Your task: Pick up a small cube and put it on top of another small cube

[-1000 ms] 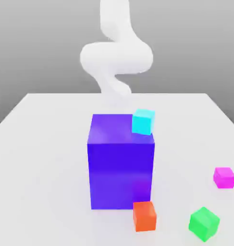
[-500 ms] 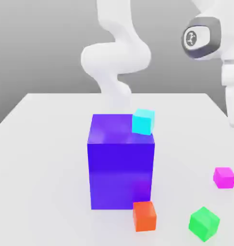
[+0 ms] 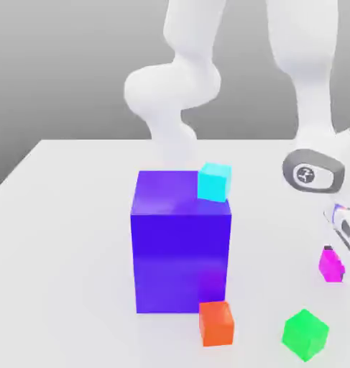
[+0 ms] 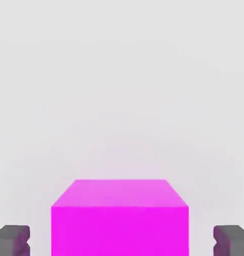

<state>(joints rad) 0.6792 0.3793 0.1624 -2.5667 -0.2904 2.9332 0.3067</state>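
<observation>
Fingers (image 4: pixel 12 241) wide apart, one on each side of the magenta cube (image 4: pixel 119 227), a strip of pale surface showing between each finger and the cube in the hand view. Nothing gripped.

Arm (image 3: pixel 303 65): white, comes down along the exterior view's right, hand low over the tabletop (image 3: pixel 70 237), partly cut off by the picture edge. Upper part of the arm bends over behind the big block, dark oval patch with a small round logo on the hand end. Hand is right at the magenta cube and covers part of it in the exterior view.

Magenta cube: small, plain, bright, flat-sided, sits on the tabletop toward the exterior view's right, behind the green cube (image 3: pixel 305 335). In the hand view its top face and one side face show, edges straight, paler on one face, deeper on the other.

Counts: one big blue-purple block (image 3: pixel 181 251), four small cubes. One magenta, one green, one orange-red (image 3: pixel 216 324), one cyan (image 3: pixel 214 182). Cyan cube is at the block's top, by its corner on the exterior view's right. Orange-red cube is by the block's base, near side. Green one is turned, corner facing forward, well apart from the block.
</observation>
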